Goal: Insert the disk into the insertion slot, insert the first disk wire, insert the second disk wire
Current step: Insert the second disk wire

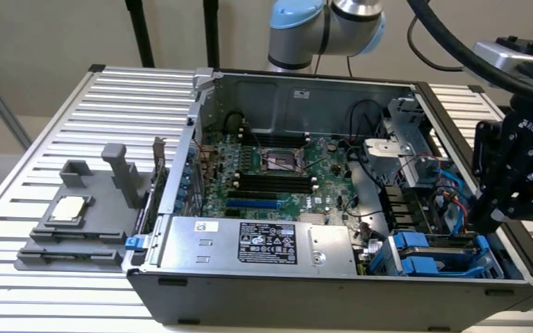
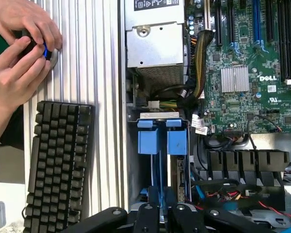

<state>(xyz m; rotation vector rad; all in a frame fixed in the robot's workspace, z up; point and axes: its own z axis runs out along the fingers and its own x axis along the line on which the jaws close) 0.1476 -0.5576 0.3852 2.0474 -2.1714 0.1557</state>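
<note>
Position: my tool (image 1: 481, 223) hangs over the right-hand end of the open computer case (image 1: 341, 291), which stands on the slatted table (image 1: 81, 111). It is just above the insertion slot (image 1: 443, 258). The tool is shut but for a small gap.

Task item: the disk (image 2: 148, 141) shows as two bright blue carrier tabs side by side at the mouth of the slot. Its silver body and label are hidden, so I judge it seated but cannot confirm the depth.

Handling, by judgement: the drive is dense and rigid, with smooth metal faces likely to slip. The plastic carrier flexes and its tabs could snap. The long carrier edges are the sound hold. The thin blue wires (image 2: 159, 174) beside it are limp and want gripping at the plug.

Containers: the case holds the motherboard (image 1: 276, 173) and a silver box with a black label (image 1: 266, 243). A grey fixture (image 1: 81, 222) on the table carries one small pale square part (image 1: 67, 208).
</note>
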